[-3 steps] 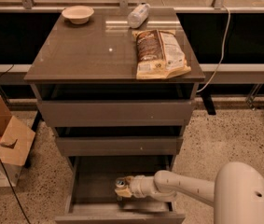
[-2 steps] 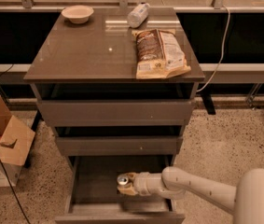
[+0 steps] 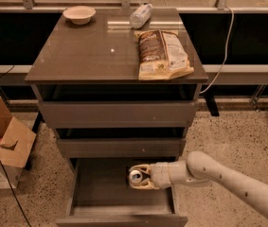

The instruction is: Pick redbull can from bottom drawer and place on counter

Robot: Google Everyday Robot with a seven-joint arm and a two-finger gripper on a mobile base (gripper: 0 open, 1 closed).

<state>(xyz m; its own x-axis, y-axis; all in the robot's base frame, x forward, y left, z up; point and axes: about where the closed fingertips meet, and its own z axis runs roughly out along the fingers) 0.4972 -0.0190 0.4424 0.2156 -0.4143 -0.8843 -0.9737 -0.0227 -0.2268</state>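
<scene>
**Can clamped in the gripper over the open bottom drawer**

At 8 o'clock in the frame, an open cardboard box [image 3: 6,148] sits on the speckled floor beside the cabinet. On the counter [image 3: 95,56], a pale bowl [image 3: 79,14] stands at the 11 o'clock corner. A clear plastic bottle [image 3: 140,15] lies on its side at the 12 o'clock edge. A snack bag [image 3: 164,53] lies flat toward 3 o'clock, near the right rim.

Below the two closed upper drawers, the bottom drawer [image 3: 95,195] is pulled out at 6 o'clock in the frame. The redbull can [image 3: 135,175] is upright, silver top showing, at about 2 o'clock from the middle of the drawer's floor. The gripper [image 3: 134,177] is there too, its two pale fingers closed on the can's sides. The can is lifted off the drawer floor. The white arm [image 3: 228,183] reaches in from 4 o'clock.
</scene>
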